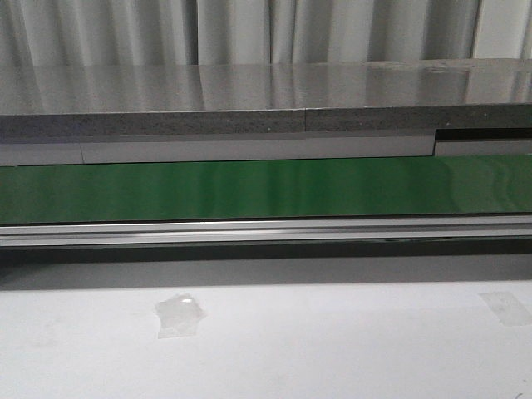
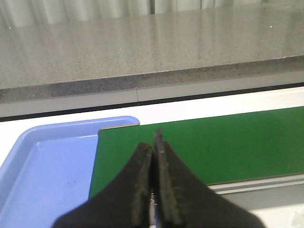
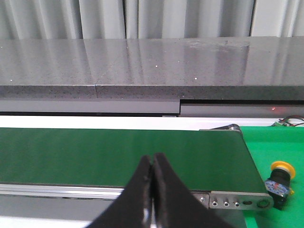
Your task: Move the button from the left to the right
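Observation:
The button (image 3: 279, 179) shows only in the right wrist view: a yellow-orange round head on a dark boxy body, lying on a bright green mat (image 3: 280, 142) just past the right end of the green conveyor belt (image 3: 118, 154). My right gripper (image 3: 153, 161) is shut and empty, over the belt's near edge, well apart from the button. My left gripper (image 2: 154, 142) is shut and empty, over the belt's left end (image 2: 204, 147). Neither gripper shows in the front view, where the belt (image 1: 266, 189) runs bare across the picture.
A light blue tray (image 2: 42, 175) lies empty beside the belt's left end. A grey stone counter (image 1: 266, 100) runs behind the belt. The belt's metal rail (image 1: 266, 231) lines its near side. Clear tape patches (image 1: 179, 316) lie on the white table.

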Motion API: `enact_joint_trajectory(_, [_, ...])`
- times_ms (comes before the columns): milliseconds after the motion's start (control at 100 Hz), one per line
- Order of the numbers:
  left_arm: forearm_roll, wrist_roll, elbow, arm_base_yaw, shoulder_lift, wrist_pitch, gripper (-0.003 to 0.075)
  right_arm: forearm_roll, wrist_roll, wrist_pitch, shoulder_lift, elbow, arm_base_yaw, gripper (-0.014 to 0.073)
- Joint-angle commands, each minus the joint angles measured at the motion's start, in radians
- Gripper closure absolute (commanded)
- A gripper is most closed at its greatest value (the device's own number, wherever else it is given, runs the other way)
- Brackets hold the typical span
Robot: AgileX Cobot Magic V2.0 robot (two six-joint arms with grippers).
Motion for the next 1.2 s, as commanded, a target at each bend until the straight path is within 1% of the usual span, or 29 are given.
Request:
enact_joint_trajectory(0, [-0.014, -0.003, -0.03, -0.004, 0.004, -0.085, 0.074, -0.015, 0.005, -0.115, -0.05, 0.033, 0.001, 0.0662])
enact_joint_trajectory(120, [-0.014, -0.003, -0.03, -0.004, 0.004, -0.085, 0.074, -0.015, 0.005, -0.133, -0.139, 0.105, 0.001, 0.0662])
enact_joint_trajectory(380, [-0.014, -0.003, -0.03, -0.004, 0.006, -0.085, 0.074, -0.013, 0.006, -0.212, -0.129, 0.177, 0.001, 0.0662])
enact_joint_trajectory(1190, [-0.014, -0.003, -0.03, -0.004, 0.006, -0.085, 0.074, -0.013, 0.006, -0.212, -0.129, 0.178, 0.001, 0.0662])
